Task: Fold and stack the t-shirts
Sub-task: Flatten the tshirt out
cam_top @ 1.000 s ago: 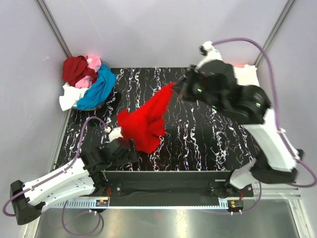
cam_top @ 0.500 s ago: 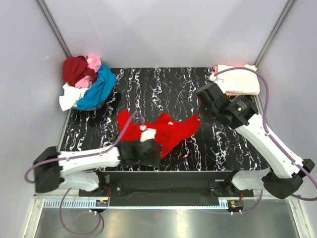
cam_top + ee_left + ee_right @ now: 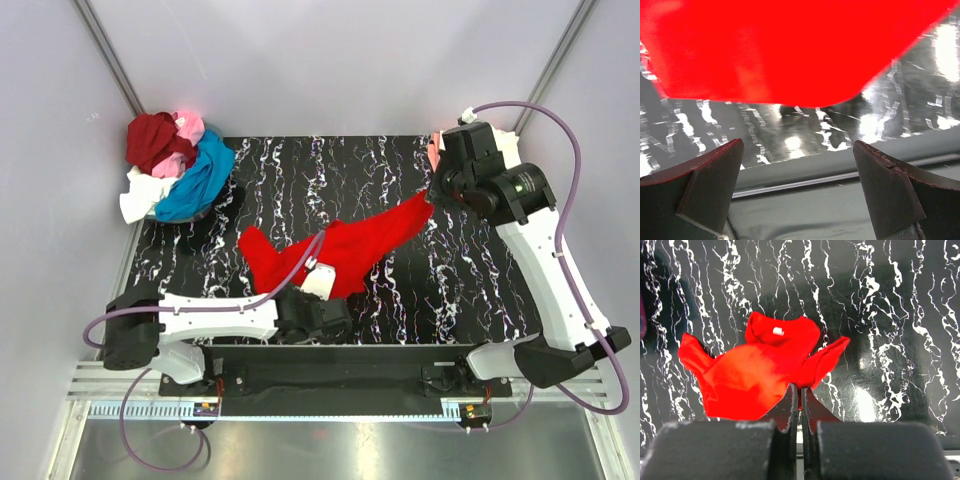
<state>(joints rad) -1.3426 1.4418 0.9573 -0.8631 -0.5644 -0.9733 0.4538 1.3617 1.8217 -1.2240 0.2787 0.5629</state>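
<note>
Bright red and soft, the t-shirt [image 3: 345,250] lies pulled into a long slanted band across the middle of the black white-veined table [image 3: 400,290]. Its left part is spread low on the surface. Its right end is drawn up into a narrow point towards the far right corner. The right gripper [image 3: 799,395] has that point pinched, its two fingers pressed together on a fold of the cloth. Seen from that wrist, the shirt hangs crumpled below, one short sleeve sticking out to the side and a small white label [image 3: 778,331] showing at the neck. The cloth is one plain colour, creased, with a brighter patch where light hits it.

The left gripper [image 3: 797,165] sits near the table's front edge, just under the shirt's lower hem. Its fingers stand wide apart with nothing between them, and the red hem is beyond their tips.

At the far left corner, a loose pile [image 3: 175,165] of dark red, pink, blue and white shirts lies heaped.
</note>
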